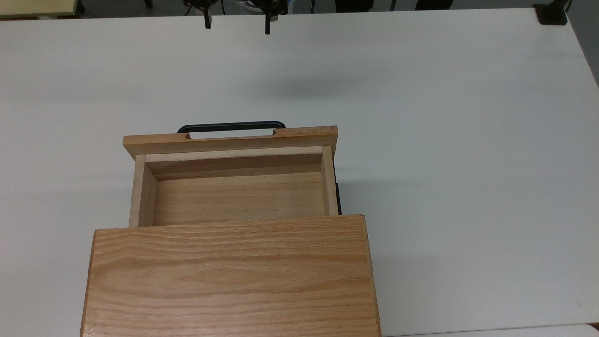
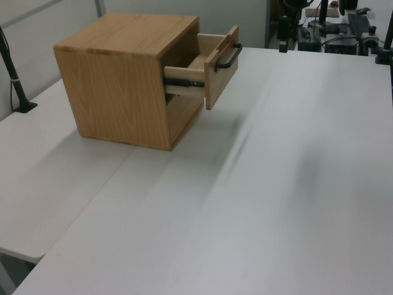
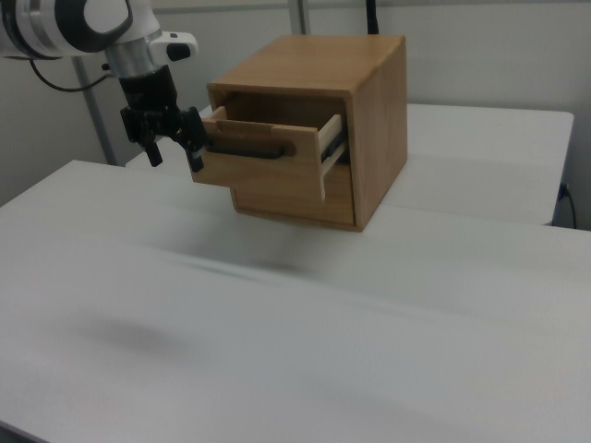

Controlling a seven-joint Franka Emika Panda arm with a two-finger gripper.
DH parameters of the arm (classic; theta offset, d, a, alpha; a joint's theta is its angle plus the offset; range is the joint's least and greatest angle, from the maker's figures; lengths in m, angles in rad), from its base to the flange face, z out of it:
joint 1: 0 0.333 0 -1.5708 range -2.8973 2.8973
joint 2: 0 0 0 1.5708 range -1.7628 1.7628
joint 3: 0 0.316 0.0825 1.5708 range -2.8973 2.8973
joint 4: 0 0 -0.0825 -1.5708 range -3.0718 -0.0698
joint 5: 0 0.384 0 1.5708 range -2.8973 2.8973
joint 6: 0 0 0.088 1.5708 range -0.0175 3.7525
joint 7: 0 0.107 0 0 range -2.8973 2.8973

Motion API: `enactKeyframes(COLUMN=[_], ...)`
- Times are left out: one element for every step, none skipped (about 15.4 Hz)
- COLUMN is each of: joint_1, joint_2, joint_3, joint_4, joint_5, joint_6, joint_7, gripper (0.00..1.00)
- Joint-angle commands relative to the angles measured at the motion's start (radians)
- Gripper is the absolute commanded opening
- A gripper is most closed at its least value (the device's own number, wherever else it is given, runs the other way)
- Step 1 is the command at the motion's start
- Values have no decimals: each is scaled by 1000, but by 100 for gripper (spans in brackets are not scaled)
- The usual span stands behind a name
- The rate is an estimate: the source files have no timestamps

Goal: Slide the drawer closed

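The drawer point(image 1: 238, 199) is a light oak tray pulled partly out of the oak cabinet point(image 1: 229, 276), and it is empty. Its wider front panel point(image 1: 229, 139) carries a thin black bar handle point(image 1: 231, 126). In the right view the drawer front point(image 3: 263, 166) faces the camera, and in the left view the drawer front point(image 2: 222, 70) juts toward the left view's right. My gripper point(image 1: 237, 23) hangs open over the table's far edge, well apart from the handle. The right view has the gripper point(image 3: 175, 152) left of the panel, holding nothing.
The cabinet stands on a wide white table point(image 1: 444, 140). A black clamp base point(image 1: 552, 14) sits at the top view's upper right corner. A black post point(image 2: 15, 80) rises at the left view's left edge. Equipment clutters the far end point(image 2: 344, 31).
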Motion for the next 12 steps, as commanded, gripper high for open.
enactKeyframes(joint_1=[-2,-2,-2,-2,-2,0,0,1,0,0,0,0], joint_2=[13,13,13,15,16,16,18,24,36,48,61,71], joint_3=[-3,-3,-3,-3,-3,-1,-1,-1,-1,-3,-3,-3], joint_4=[9,9,9,9,8,8,5,5,8,11,11,11], joint_5=[50,52,53,54,55,55,57,66,81,93,95,96], joint_6=[-8,-8,-8,-8,-8,-8,-8,-8,-7,-2,11,33], joint_7=[-12,-12,-12,-14,-14,-14,-15,-15,-17,-21,-26,-27], gripper=[96,82,70,58,46,33,21,9,0,0,0,0])
